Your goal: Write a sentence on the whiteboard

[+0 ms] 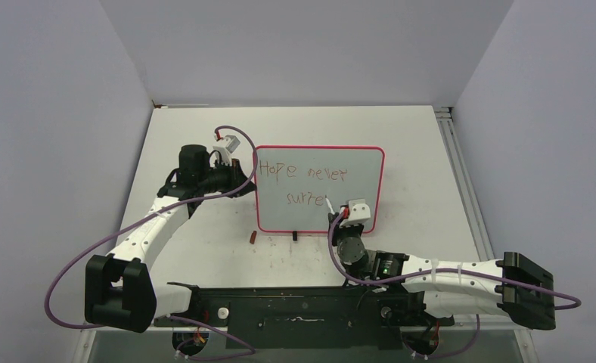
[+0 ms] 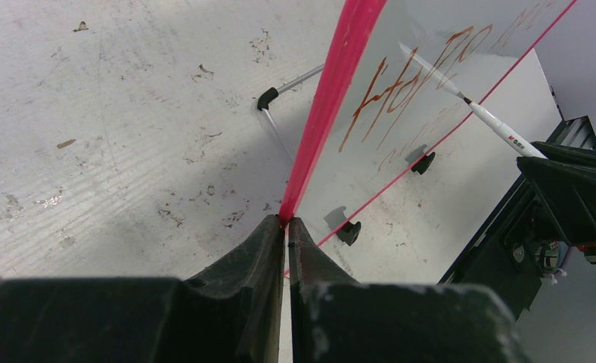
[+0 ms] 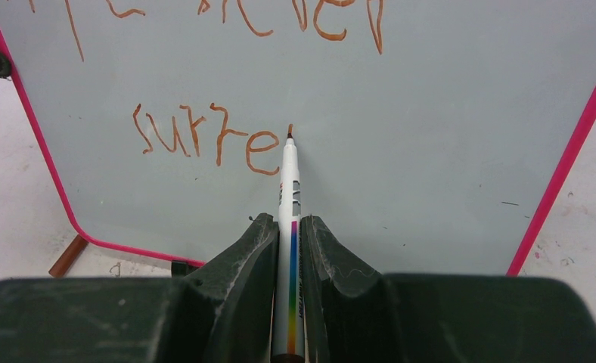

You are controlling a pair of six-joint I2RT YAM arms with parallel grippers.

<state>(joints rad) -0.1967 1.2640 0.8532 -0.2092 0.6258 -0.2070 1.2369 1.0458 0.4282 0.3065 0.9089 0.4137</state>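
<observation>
The board (image 1: 359,162) stood upright mid-surface, facing the arms. The sentence (image 1: 327,174) was part written: "Hope never" on top, "surre" below. The right claw (image 3: 292,231) was clamped on a marker (image 3: 290,170), its tip touching the board just right of the last "e", where a short stroke showed. The left claw (image 2: 286,224) was pinched together on the board's left pink edge. The last word looked half done; the next move would likely call for an "n", working rightward with light, even pressure. The white surface (image 1: 197,128) was scuffed and speckled. A small brown piece (image 1: 254,236), perhaps a cap, lay near the board's left corner. Plain pale walls (image 1: 53,113) enclosed three sides.
</observation>
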